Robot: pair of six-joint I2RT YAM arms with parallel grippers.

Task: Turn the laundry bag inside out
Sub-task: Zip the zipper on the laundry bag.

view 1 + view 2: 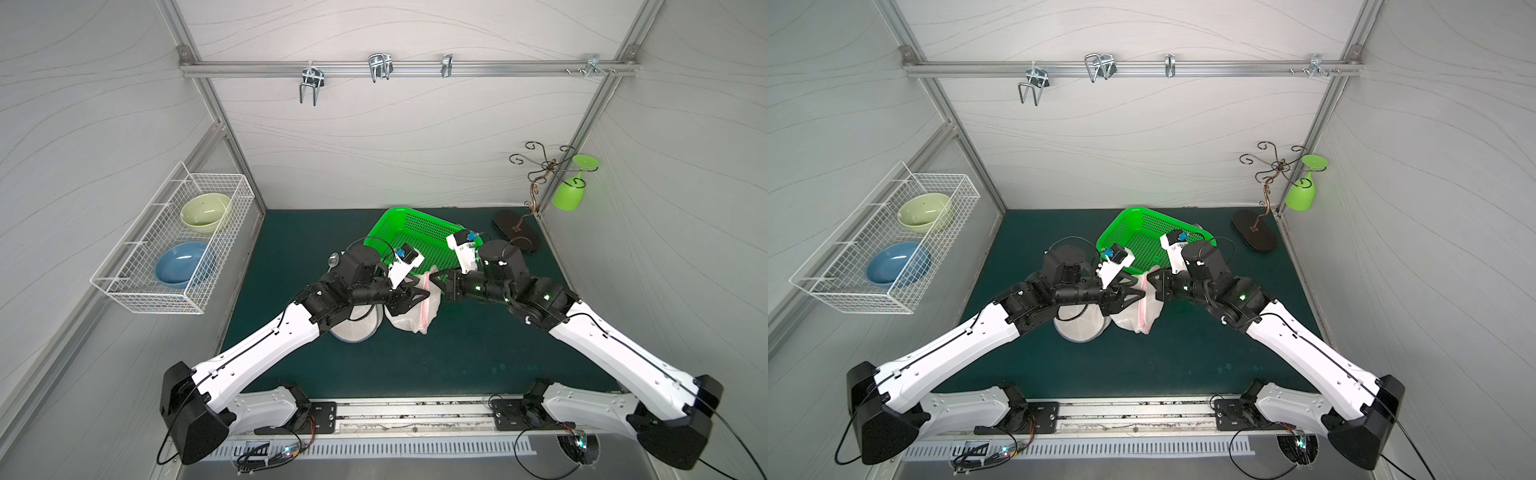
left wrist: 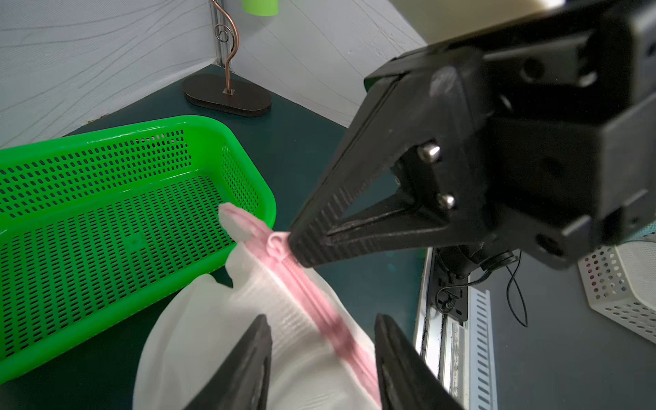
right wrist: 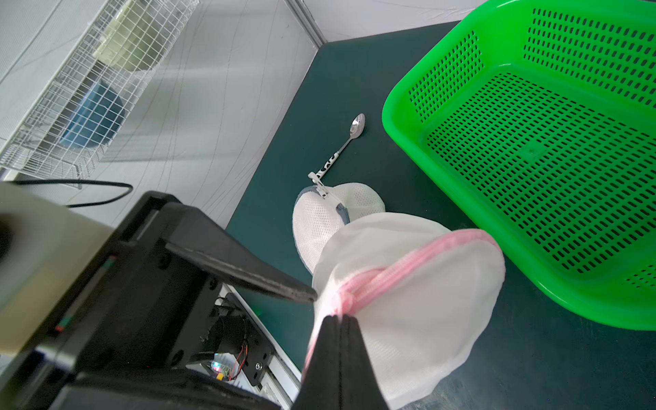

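The laundry bag (image 1: 415, 318) (image 1: 1138, 322) is white mesh with a pink zipper (image 2: 301, 284), and it hangs bunched above the green mat between both arms. My right gripper (image 3: 340, 317) (image 1: 434, 280) is shut on the bag's pink zipper edge, right by the zipper pull (image 2: 277, 243). Opposite it, my left gripper (image 2: 323, 319) (image 1: 419, 293) has its jaws apart. White cloth and zipper (image 2: 198, 337) lie between and beyond its fingers. In the right wrist view one left finger touches the side of the bag (image 3: 426, 301), and the other finger is hidden.
A green perforated basket (image 1: 384, 220) (image 3: 390, 117) stands just behind the bag. A second round mesh pouch (image 1: 357, 330) (image 3: 319, 220) and a spoon (image 3: 355, 127) lie under the left arm. A glass stand (image 1: 515, 232) is at back right. A wire rack (image 1: 174, 245) of bowls hangs on the left wall.
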